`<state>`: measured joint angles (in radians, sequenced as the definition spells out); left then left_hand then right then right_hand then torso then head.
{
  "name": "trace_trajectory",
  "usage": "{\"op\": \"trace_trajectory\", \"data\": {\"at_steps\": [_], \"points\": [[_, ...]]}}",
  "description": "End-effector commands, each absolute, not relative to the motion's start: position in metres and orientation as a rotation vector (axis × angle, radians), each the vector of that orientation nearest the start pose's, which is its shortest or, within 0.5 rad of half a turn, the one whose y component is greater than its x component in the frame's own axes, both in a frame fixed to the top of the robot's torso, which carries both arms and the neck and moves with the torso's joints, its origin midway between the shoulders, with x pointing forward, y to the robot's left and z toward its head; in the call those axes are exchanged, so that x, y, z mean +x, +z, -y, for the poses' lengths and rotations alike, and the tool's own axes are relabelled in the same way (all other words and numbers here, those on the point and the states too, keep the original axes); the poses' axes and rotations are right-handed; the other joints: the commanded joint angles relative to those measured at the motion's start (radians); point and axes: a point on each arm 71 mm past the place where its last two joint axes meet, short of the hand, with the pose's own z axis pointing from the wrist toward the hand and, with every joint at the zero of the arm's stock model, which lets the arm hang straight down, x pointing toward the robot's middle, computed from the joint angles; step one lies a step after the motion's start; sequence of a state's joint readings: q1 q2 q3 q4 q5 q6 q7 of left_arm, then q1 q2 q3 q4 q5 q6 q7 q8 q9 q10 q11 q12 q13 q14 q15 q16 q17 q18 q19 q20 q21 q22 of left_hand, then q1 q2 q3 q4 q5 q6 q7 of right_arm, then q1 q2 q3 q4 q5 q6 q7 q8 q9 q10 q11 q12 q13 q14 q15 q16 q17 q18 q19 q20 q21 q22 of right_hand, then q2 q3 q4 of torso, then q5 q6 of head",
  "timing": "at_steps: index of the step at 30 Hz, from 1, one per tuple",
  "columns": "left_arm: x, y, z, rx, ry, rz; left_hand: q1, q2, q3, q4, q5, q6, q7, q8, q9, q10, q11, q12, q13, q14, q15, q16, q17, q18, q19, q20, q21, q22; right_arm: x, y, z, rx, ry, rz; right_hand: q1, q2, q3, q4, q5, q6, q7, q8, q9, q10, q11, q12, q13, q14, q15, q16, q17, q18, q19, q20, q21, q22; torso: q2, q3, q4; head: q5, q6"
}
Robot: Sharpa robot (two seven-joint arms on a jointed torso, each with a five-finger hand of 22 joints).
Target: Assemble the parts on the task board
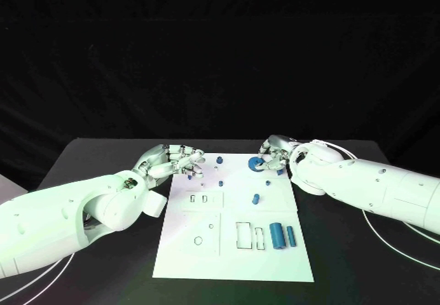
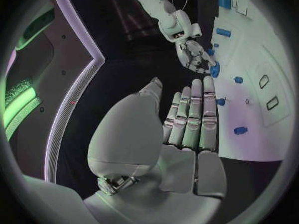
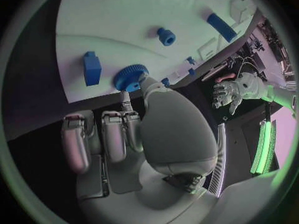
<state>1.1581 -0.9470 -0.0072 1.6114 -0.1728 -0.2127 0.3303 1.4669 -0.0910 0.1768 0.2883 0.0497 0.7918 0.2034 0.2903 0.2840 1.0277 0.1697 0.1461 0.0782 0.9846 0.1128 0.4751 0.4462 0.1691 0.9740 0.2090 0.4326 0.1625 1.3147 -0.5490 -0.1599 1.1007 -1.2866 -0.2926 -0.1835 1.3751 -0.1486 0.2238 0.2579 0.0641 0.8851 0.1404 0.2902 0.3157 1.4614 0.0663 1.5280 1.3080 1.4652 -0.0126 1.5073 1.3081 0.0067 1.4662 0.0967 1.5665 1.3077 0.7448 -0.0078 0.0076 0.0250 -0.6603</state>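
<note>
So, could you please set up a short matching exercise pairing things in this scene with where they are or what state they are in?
Things:
1. blue gear
2. two blue cylinders
3. left hand
4. right hand

States:
A. lying side by side near the task board's near right corner
B. holds nothing, at the board's far left edge
C. at the right hand's fingertips
D. fingers on the gear

Pairs: 1-C, 2-A, 3-B, 4-D

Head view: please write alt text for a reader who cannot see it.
The right hand touches a round blue gear at the far end of the white task board. The left hand hovers at the board's far left corner, holding nothing. Two blue cylinders lie near the board's right edge.
</note>
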Motion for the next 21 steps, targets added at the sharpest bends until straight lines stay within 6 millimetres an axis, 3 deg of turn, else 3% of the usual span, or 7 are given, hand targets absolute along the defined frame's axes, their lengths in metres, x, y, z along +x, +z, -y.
{"op": "trace_trajectory", "data": {"at_steps": [1, 13, 21], "points": [[0.465, -0.178, -0.223, -0.955, -1.577, -1.561, -0.006, 0.004, 0.001, -0.002, 0.000, -0.003, 0.035, -0.004, 0.001, 0.000, 0.004, -0.005, 0.001, -0.003, 0.001, -0.007, 0.001, 0.013, -0.002, 0.001, -0.004, -0.001, 0.566, -0.195, 0.180, -0.020, 0.446, -1.768, 0.001, 0.006, 0.007, -0.002, -0.004, 0.008, -0.001, 0.006, -0.002, 0.052, -0.005, 0.001, 0.198, 0.055, -0.006, 0.000, 0.038, -0.007, 0.105, -0.008, 0.004, 0.263, 0.000, 0.0007, 0.0011, 0.000, -0.001], [0.465, -0.179, -0.224, -0.955, -1.576, -1.561, -0.006, 0.004, 0.001, -0.002, 0.000, -0.003, 0.035, -0.004, 0.001, 0.000, 0.004, -0.005, 0.001, -0.003, 0.001, -0.007, 0.001, 0.013, -0.002, 0.001, -0.004, -0.001, 0.561, -0.190, 0.173, -0.054, 0.385, -1.644, 0.005, 0.005, 0.012, -0.005, -0.003, 0.013, -0.002, 0.007, -0.003, 0.055, -0.007, 0.002, 0.200, 0.056, -0.007, 0.000, 0.041, -0.007, 0.105, -0.009, 0.004, 0.263, -0.001, 0.0001, -0.0005, 0.005, -0.002], [0.466, -0.179, -0.224, -0.955, -1.576, -1.561, -0.006, 0.004, 0.001, -0.002, 0.000, -0.003, 0.035, -0.004, 0.001, 0.000, 0.004, -0.005, 0.001, -0.003, 0.001, -0.007, 0.001, 0.013, -0.002, 0.001, -0.004, -0.001, 0.556, -0.185, 0.164, -0.076, 0.362, -1.576, 0.013, 0.005, 0.026, -0.013, -0.003, 0.029, -0.007, 0.010, -0.005, 0.059, -0.012, 0.005, 0.205, 0.057, -0.009, 0.000, 0.046, -0.007, 0.105, -0.012, 0.004, 0.263, -0.001, -0.0007, 0.0024, 0.005, 0.000]]}}
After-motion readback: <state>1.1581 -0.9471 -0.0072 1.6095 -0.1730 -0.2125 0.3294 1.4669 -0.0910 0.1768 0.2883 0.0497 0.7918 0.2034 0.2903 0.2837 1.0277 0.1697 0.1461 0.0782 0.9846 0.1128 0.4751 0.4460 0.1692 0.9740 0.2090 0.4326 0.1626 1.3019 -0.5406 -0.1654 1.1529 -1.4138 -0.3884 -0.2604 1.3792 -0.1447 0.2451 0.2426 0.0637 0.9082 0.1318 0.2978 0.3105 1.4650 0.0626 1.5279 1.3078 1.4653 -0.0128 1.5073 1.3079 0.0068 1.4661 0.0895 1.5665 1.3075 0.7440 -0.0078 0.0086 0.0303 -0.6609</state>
